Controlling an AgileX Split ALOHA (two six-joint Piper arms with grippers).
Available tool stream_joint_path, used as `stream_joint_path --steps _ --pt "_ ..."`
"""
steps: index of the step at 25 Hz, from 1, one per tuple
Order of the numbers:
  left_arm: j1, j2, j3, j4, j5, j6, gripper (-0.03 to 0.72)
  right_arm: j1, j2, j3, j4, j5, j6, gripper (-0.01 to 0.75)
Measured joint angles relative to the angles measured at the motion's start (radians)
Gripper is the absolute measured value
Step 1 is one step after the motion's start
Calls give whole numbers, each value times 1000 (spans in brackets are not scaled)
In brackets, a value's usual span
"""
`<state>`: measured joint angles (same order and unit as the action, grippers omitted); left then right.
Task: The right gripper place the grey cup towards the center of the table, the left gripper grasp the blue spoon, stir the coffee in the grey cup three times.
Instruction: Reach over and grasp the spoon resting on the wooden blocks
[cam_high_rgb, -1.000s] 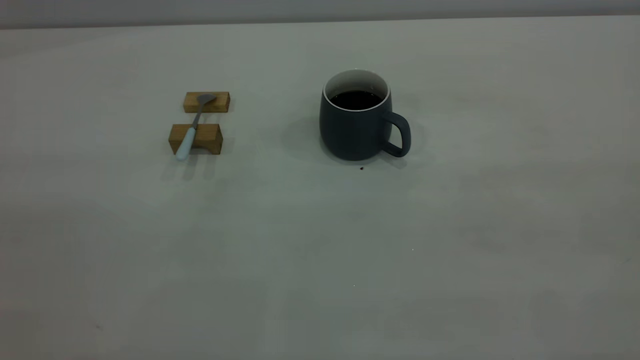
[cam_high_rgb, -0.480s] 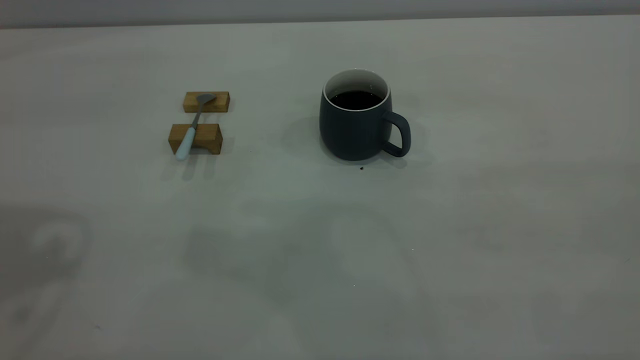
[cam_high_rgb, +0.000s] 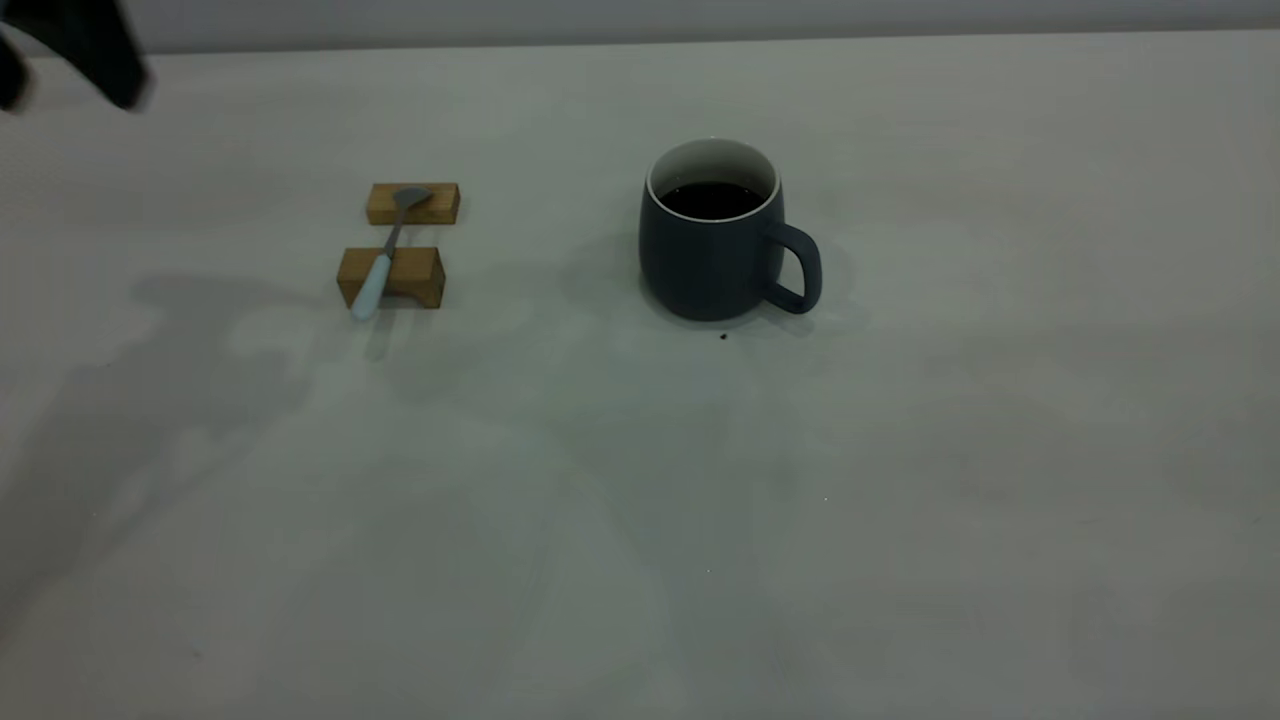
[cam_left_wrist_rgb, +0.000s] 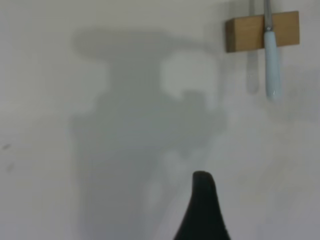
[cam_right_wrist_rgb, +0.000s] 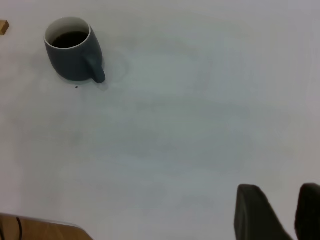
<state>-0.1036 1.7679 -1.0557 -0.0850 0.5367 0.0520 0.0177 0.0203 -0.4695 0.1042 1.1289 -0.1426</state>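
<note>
A: Status?

B: Nothing grasped yet. My right gripper (cam_right_wrist_rgb: 280, 212) hangs over the table's (cam_high_rgb: 900, 560) near part, fingers slightly parted, holding nothing. Grey cup (cam_high_rgb: 715, 240) sits mid-table w/ coffee (cam_high_rgb: 712, 199), untouched. Blue spoon (cam_high_rgb: 385, 258) rests across two wooden blocks (cam_high_rgb: 400, 240).

A: Left?

B: Left gripper (cam_high_rgb: 70, 50) at far-left corner; its fingers are wide open. Stirring not begun.

From my station the table (cam_high_rgb: 900, 450) reads as a smooth, matt surface. The grey cup (cam_high_rgb: 712, 250) looks like matt-glazed ceramic; its coffee (cam_high_rgb: 712, 199) lies glossy. The blue spoon (cam_high_rgb: 385, 256) pairs a smooth plastic-looking handle with dull metal, resting on two bare wooden blocks (cam_high_rgb: 392, 276).
</note>
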Motion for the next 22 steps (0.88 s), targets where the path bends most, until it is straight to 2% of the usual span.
stream_joint_path --steps 8,13,22 --pt "-94 244 -1 -9 -155 -94 650 0 0 0 0 0 0 238" --pt "-113 329 -10 -35 -259 -108 638 0 0 0 0 0 0 238" --pt "-136 477 -122 -62 -267 -109 610 0 0 0 0 0 0 238"
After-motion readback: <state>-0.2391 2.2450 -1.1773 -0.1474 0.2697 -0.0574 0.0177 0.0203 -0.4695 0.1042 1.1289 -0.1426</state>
